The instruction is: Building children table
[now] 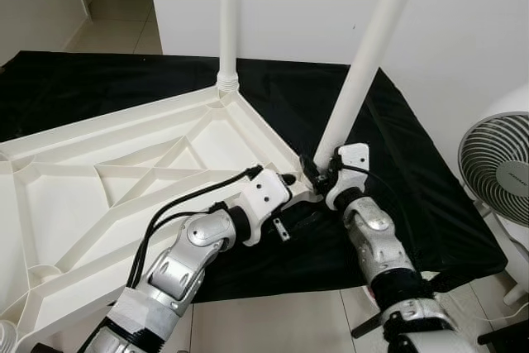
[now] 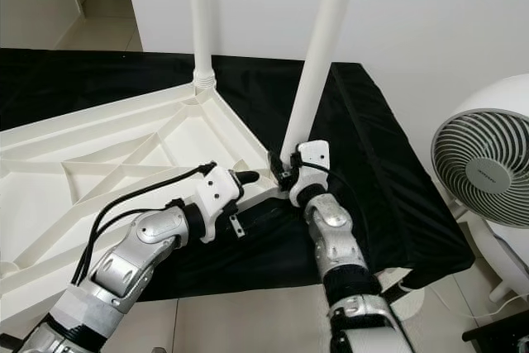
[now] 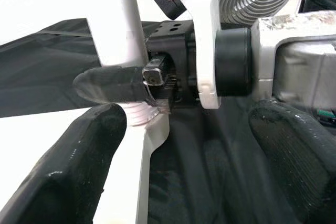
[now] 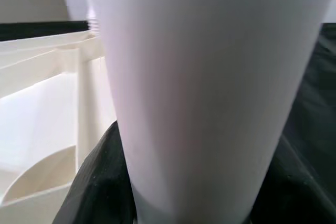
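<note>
The tabletop (image 1: pixel 124 179) lies upside down on a black cloth (image 1: pixel 397 171), its left side cut off. The legs' tops run out of view. The right gripper (image 1: pixel 318 169) clamps the near leg (image 1: pixel 364 64) at its base. The left gripper (image 1: pixel 285 181), fingers spread, sits at its 9 o'clock by the corner. The far leg (image 1: pixel 228 18) stands at 11.

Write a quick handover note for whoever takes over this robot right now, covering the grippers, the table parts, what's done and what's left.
Right gripper: shut on the near leg at its base, at the tabletop's near corner.
Left gripper: open, beside that corner socket, holding nothing.
Tabletop lies upside down on the black cloth.
Done: far leg stands upright in its corner.
Left: near leg leans and looks not fully seated; straighten and seat it. The other visible corner carries a leg already.
</note>
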{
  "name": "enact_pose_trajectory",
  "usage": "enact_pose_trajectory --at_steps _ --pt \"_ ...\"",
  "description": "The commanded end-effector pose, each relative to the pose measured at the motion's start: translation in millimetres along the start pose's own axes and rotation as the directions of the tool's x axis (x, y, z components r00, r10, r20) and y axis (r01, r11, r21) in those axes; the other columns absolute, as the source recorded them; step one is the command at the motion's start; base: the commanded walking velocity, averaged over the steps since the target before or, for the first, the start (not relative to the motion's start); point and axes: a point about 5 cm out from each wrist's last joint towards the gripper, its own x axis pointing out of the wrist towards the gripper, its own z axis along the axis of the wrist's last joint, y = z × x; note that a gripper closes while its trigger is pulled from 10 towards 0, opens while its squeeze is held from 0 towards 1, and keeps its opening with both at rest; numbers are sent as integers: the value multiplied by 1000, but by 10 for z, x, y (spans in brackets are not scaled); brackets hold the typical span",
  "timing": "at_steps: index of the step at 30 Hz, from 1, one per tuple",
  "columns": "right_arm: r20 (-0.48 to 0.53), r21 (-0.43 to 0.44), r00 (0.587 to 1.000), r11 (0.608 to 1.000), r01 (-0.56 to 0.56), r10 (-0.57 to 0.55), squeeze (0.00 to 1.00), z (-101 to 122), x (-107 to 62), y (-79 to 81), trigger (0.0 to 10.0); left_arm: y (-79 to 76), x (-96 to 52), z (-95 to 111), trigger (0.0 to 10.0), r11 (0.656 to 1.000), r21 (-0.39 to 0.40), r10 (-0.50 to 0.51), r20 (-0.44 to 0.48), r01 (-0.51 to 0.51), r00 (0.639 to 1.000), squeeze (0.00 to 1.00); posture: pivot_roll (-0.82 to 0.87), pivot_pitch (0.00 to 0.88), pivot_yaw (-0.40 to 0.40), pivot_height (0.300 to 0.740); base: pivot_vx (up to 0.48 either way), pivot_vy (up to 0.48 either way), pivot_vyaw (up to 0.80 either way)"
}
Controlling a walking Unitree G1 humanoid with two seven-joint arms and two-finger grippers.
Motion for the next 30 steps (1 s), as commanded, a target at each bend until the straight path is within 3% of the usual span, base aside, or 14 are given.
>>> enact_pose_trajectory --at_steps 1,5,8,10,12,21,22,27,30 --pt "-87 11 988 991 131 -130 0 -169 -96 -117 10000 -31 -4 -40 10000 999 -6 -32 -20 32 999 0 118 37 -62 740 0 0 0" --pt "-61 17 975 977 215 -213 0 -114 -135 -2 10000 -48 -6 -44 10000 999 -8 -33 -20 33 999 0 119 34 -66 740 0 0 0" --pt "-61 17 975 977 215 -213 0 -114 -135 -2 10000 -48 -6 -44 10000 999 -8 -33 -20 33 999 0 119 34 -66 740 0 0 0" --pt "-61 45 973 973 224 -221 0 -89 -175 184 10000 -73 -2 -49 10000 999 -12 -37 -20 37 999 0 114 29 -71 740 0 0 0" --pt "-60 56 978 977 204 -201 0 -82 -183 257 10000 -82 1 -52 10000 999 -14 -39 -20 39 999 0 114 29 -71 740 0 0 0" --pt "-68 42 976 977 211 -208 0 -91 -191 226 10000 -84 14 -49 10000 999 -11 -41 -18 41 999 0 119 17 -76 740 0 0 0" --pt "-60 55 978 977 205 -202 1000 -75 -188 201 10000 -85 14 -48 10000 999 -10 -41 -17 41 999 0 121 14 -78 740 0 0 0" --pt "-38 79 984 981 175 -172 1000 -28 -179 166 10000 -86 10 -51 10000 999 -9 -40 -17 40 999 0 124 11 -81 740 0 0 0" --pt "8 87 997 993 79 -80 1000 61 -147 81 10000 -86 7 -53 10000 999 -7 -39 -17 39 999 0 126 7 -86 740 0 0 0"
